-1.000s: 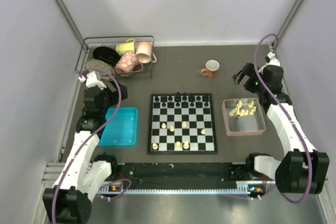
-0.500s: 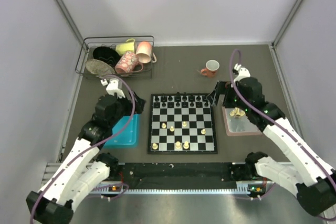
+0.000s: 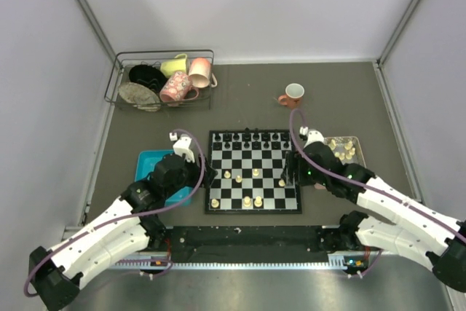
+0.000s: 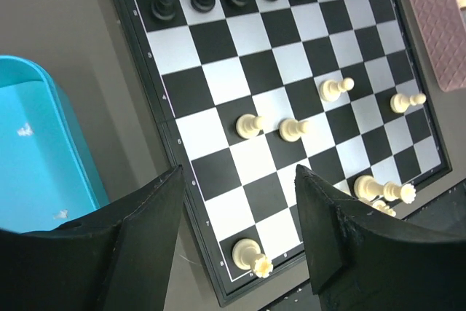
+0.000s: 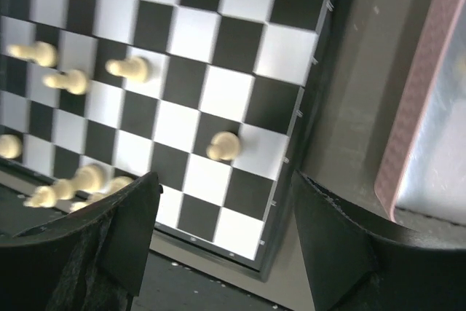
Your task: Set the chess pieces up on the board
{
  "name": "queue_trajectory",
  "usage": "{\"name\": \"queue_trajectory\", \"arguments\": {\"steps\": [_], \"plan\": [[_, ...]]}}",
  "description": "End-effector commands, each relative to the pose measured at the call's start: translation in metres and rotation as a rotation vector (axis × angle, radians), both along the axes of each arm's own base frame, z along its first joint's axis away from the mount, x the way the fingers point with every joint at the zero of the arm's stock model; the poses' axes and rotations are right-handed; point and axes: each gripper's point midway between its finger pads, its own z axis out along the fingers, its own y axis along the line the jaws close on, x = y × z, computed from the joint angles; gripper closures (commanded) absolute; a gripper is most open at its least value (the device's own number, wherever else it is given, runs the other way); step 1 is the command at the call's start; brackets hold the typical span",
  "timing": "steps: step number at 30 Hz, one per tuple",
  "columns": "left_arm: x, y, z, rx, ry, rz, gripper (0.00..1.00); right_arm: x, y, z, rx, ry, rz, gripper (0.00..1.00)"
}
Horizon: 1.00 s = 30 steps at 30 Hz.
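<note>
The board (image 3: 269, 154) lies flat mid-table, with black figures along its far row. Several cream chess pieces (image 3: 255, 172) stand scattered on its near half; more lie in the pink tray (image 3: 342, 138) at the right. My left gripper (image 3: 207, 175) is open and empty over the board's left edge. In the left wrist view (image 4: 239, 180) a cream piece (image 4: 251, 256) stands in the near corner square between its fingers. My right gripper (image 3: 289, 170) is open and empty over the board's right edge. In the right wrist view (image 5: 226, 187) a cream pawn (image 5: 223, 146) stands just ahead.
A blue tray (image 3: 151, 162) lies left of the board, partly under my left arm. A wire rack (image 3: 164, 78) with mugs stands at the back left. A red mug (image 3: 292, 95) stands behind the board. Walls close in the sides.
Both arms have swung in from the sides. The left gripper came from the blue tray to the board's left edge, the right from the pink tray to its right edge.
</note>
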Motion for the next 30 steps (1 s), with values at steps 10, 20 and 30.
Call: {"name": "queue_trajectory", "arguments": {"steps": [10, 20, 30], "plan": [[-0.009, -0.019, -0.007, -0.018, -0.103, -0.167, 0.35, 0.003, 0.000, -0.019, 0.008, -0.014, -0.034, 0.40], [-0.018, -0.023, -0.028, -0.022, -0.083, -0.218, 0.37, 0.015, 0.013, -0.027, -0.028, 0.007, -0.020, 0.48], [-0.019, -0.023, -0.030, -0.027, -0.088, -0.219, 0.38, 0.022, 0.021, -0.028, -0.043, 0.007, -0.007, 0.51]]}}
